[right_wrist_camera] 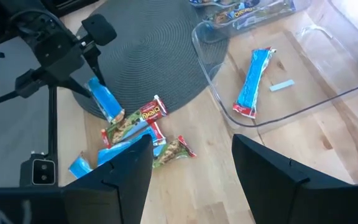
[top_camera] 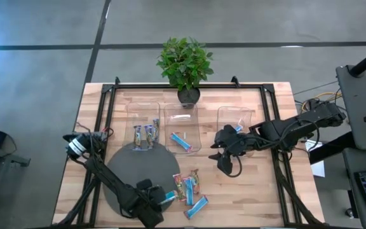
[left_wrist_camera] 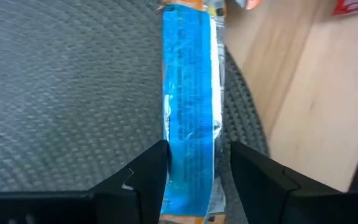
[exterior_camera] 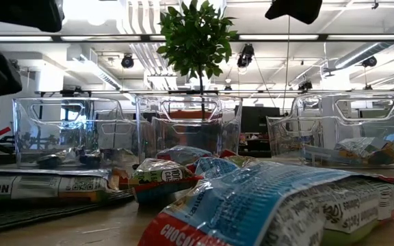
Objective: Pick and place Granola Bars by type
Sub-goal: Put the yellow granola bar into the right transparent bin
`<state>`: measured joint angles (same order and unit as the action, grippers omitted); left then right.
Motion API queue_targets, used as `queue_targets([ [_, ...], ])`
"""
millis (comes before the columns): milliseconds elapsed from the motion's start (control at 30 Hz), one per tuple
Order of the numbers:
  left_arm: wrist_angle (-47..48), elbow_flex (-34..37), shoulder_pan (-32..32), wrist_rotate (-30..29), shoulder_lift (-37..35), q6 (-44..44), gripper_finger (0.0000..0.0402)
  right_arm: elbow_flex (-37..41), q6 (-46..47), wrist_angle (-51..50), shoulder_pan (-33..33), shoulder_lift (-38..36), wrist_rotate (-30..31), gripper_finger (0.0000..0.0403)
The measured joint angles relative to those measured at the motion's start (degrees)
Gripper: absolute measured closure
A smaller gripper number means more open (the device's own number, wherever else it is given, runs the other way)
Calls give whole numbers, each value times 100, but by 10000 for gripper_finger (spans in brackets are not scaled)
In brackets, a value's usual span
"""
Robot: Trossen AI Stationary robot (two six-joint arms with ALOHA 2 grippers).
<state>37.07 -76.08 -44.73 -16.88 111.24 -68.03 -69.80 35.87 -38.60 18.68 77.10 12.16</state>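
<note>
The sorting is partly done: some bars lie in the trays (top_camera: 182, 121), a pile of bars (top_camera: 189, 189) waits beside the mat (top_camera: 129, 166), the left gripper (top_camera: 161, 201) is part open around a blue bar (left_wrist_camera: 190, 106) over the mat's edge, and the right gripper (top_camera: 226, 166) hangs part open.

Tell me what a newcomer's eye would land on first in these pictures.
First, the left gripper at the near edge of the round grey mat, part open around a bright blue granola bar. Beside it lies a loose pile of bars on the wood. Behind stand three clear trays and a potted plant; the right gripper hovers open near the right-hand tray.
</note>
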Motion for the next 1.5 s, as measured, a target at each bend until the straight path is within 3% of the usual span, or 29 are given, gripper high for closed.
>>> queue_targets([
  [367, -274, 156, 7, 0, 0, -22, 244, 2, -6, -1, -107, 0, 0, 193],
  [600, -393, 425, 4, -261, 2, -613, 244, 7, -4, 65, -77, -8, 99, 193],
  [767, -403, 510, 2, -478, -4, -732, 252, 7, -23, 371, 182, -254, 955, 193],
  [1000, -390, 372, 37, -263, -9, -769, 280, -66, 1, 378, 533, -771, 2735, 193],
  [1267, -400, 223, 28, -123, -434, -827, 297, -81, 10, 373, 587, -1220, 3324, 193],
  [1367, -239, 229, 48, -428, -657, -922, 298, -81, 7, 366, 661, -1293, 3613, 193],
  [1500, 124, 229, 87, -1287, -1060, -1436, 298, -79, 18, 347, 716, -1314, 3779, 193],
])
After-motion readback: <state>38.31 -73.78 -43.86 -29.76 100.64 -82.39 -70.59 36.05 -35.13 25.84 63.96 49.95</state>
